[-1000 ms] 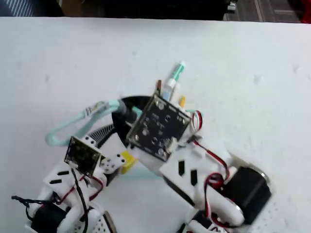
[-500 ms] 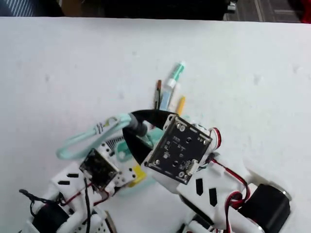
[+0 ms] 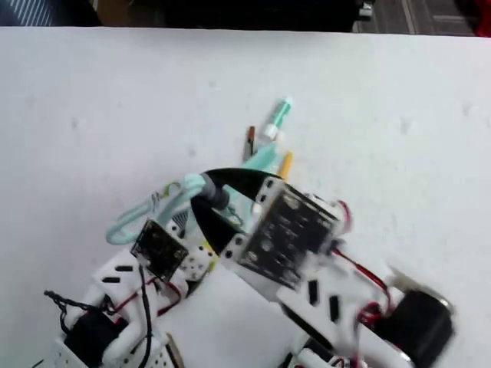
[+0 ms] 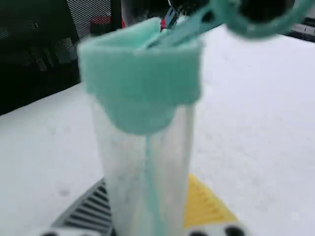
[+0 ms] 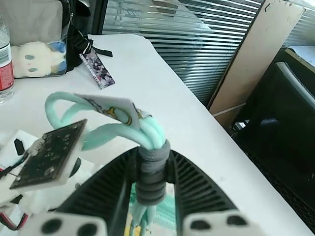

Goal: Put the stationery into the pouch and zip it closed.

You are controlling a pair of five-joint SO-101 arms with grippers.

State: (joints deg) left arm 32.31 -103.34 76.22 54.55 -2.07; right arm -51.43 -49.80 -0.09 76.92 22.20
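Note:
A clear pouch with a teal top (image 4: 142, 93) stands between the fingers of my left gripper (image 4: 147, 214), which is shut on it; the yellow finger pad (image 4: 204, 206) presses one side. In the high view the left gripper (image 3: 196, 257) sits low on the table and the pouch's teal end (image 3: 259, 161) pokes out past the right arm. My right gripper (image 5: 152, 164) is shut on the grey toggle (image 5: 151, 179) of the pouch's teal cord loop (image 3: 149, 208); its black fingers meet at the right gripper (image 3: 209, 190). Several pens and a teal marker (image 3: 276, 116) lie on the table just beyond.
The white table (image 3: 399, 115) spreads wide on the far side and to both sides. A paper tag (image 5: 106, 105) hangs on the cord. The left arm's camera board (image 5: 47, 153) is close beside the right gripper. The right arm's body covers most of the pouch from above.
The right gripper drew the cord toward the near edge, away from the pens. The left arm followed, shifting right and a little farther out. The pens stayed put.

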